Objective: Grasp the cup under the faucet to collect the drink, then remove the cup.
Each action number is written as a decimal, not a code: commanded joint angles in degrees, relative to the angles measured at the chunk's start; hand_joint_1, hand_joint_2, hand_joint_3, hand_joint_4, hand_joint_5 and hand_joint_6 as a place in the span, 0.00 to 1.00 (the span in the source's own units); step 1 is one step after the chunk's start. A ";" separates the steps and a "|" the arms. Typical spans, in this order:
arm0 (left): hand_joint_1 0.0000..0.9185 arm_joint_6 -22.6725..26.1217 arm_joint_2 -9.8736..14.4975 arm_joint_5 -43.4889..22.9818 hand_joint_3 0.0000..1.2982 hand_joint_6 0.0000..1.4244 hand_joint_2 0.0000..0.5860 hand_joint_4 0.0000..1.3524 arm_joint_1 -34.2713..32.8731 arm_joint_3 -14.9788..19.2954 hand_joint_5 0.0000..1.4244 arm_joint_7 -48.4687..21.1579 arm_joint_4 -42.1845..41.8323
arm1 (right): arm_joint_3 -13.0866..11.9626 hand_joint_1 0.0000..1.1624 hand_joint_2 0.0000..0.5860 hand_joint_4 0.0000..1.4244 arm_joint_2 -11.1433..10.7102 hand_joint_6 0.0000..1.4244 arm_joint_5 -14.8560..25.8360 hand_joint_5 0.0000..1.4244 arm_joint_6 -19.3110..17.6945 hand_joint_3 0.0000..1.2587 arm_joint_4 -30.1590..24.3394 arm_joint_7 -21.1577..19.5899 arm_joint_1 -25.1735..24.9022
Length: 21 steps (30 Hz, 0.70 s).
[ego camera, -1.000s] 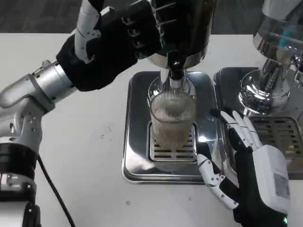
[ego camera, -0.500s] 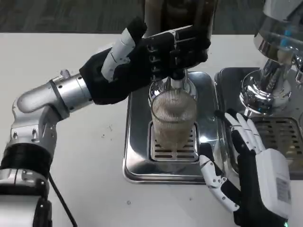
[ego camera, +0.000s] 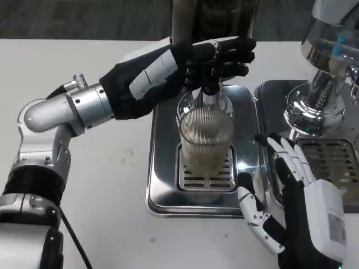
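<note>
One cup (ego camera: 205, 140) under faucet (ego camera: 208, 95); left hand (ego camera: 185, 67) pressing above; right hand (ego camera: 286, 207) spread, empty.

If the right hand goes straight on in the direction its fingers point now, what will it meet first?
Probably the dispenser above the cup. The right hand is open, its fingers pointing up and left across the steel drip tray, and the dispenser stands next in that line. Depth is unclear, so it might pass just beside it.
</note>
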 commanded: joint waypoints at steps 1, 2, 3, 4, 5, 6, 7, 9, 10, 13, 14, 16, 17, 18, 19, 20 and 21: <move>0.00 -3.34 0.67 3.82 0.09 0.00 0.13 0.04 1.47 -1.80 0.08 1.27 2.69 | -0.10 0.26 0.73 0.09 -0.30 0.14 0.51 0.06 -0.97 0.19 -0.06 0.38 -0.30; 0.00 -4.33 0.80 4.29 0.09 0.00 0.13 0.04 1.51 -2.03 0.08 1.67 2.93 | -0.10 0.26 0.73 0.09 -0.34 0.14 0.64 0.06 -1.05 0.19 0.14 0.48 -0.56; 0.00 -5.23 0.97 4.64 0.09 0.00 0.13 0.04 1.56 -2.23 0.08 2.05 3.15 | -0.04 0.25 0.73 0.09 -0.35 0.13 0.70 0.07 -1.10 0.19 0.18 0.52 -0.66; 0.00 -6.02 1.16 4.95 0.09 0.00 0.13 0.04 1.60 -2.35 0.08 2.44 3.30 | -0.01 0.25 0.73 0.09 -0.35 0.13 0.81 0.07 -1.25 0.19 0.26 0.48 -0.75; 0.00 -6.60 1.30 5.13 0.09 0.00 0.13 0.04 1.62 -2.45 0.08 2.69 3.44 | 0.02 0.25 0.73 0.09 -0.35 0.13 0.91 0.07 -1.47 0.19 0.34 0.35 -0.80; 0.00 -7.09 1.41 5.24 0.09 0.00 0.13 0.04 1.59 -2.49 0.08 2.90 3.64 | 0.05 0.25 0.73 0.10 -0.37 0.12 0.90 0.07 -1.65 0.19 0.41 0.20 -0.85; 0.00 -7.93 1.61 5.63 0.08 0.00 0.13 0.04 1.55 -2.69 0.08 3.25 3.84 | 0.08 0.25 0.73 0.10 -0.38 0.12 0.85 0.07 -1.76 0.19 0.44 0.10 -0.88; 0.00 -9.28 1.93 6.17 0.09 0.00 0.13 0.04 1.52 -3.11 0.08 3.83 4.12 | 0.03 0.25 0.73 0.10 -0.38 0.12 0.87 0.07 -1.83 0.19 0.40 0.18 -0.88; 0.00 -9.94 2.05 6.44 0.09 0.00 0.13 0.04 1.57 -3.38 0.07 4.14 4.21 | -0.01 0.25 0.73 0.10 -0.37 0.12 0.88 0.07 -1.85 0.19 0.37 0.23 -0.86; 0.00 -11.80 2.24 7.28 0.09 0.00 0.13 0.04 1.70 -4.22 0.07 4.95 4.60 | -0.14 0.24 0.73 0.10 -0.47 0.11 0.99 0.07 -1.88 0.19 0.29 0.45 -0.75; 0.00 -12.36 2.29 7.58 0.09 0.00 0.13 0.04 1.71 -4.43 0.06 5.16 4.75 | -0.16 0.24 0.73 0.10 -0.50 0.11 1.01 0.07 -1.87 0.19 0.24 0.49 -0.71; 0.00 -13.85 2.41 8.41 0.09 0.00 0.13 0.04 1.84 -5.00 0.06 5.68 4.80 | -0.17 0.24 0.73 0.10 -0.55 0.10 0.97 0.07 -1.81 0.19 0.11 0.55 -0.61; 0.00 -14.76 2.44 8.84 0.09 0.00 0.12 0.03 1.99 -5.41 0.06 5.88 4.76 | -0.17 0.24 0.73 0.10 -0.57 0.10 0.95 0.07 -1.79 0.19 0.07 0.57 -0.59; 0.00 -15.42 2.49 9.08 0.09 0.00 0.12 0.03 2.04 -5.79 0.06 6.08 4.81 | -0.21 0.24 0.73 0.10 -0.61 0.10 0.99 0.07 -1.73 0.19 -0.01 0.65 -0.57; 0.00 -16.08 2.55 9.27 0.09 0.00 0.12 0.03 2.09 -6.20 0.06 6.28 4.88 | -0.25 0.24 0.73 0.10 -0.65 0.10 1.05 0.07 -1.71 0.19 -0.08 0.75 -0.53; 0.00 -16.59 2.59 9.41 0.09 0.00 0.12 0.03 2.11 -6.52 0.06 6.37 4.97 | -0.28 0.24 0.73 0.10 -0.66 0.10 1.10 0.07 -1.67 0.19 -0.14 0.84 -0.54; 0.00 -16.91 2.61 9.53 0.09 0.00 0.12 0.03 2.08 -6.70 0.06 6.46 5.08 | -0.32 0.24 0.73 0.10 -0.68 0.10 1.16 0.07 -1.61 0.19 -0.19 0.97 -0.54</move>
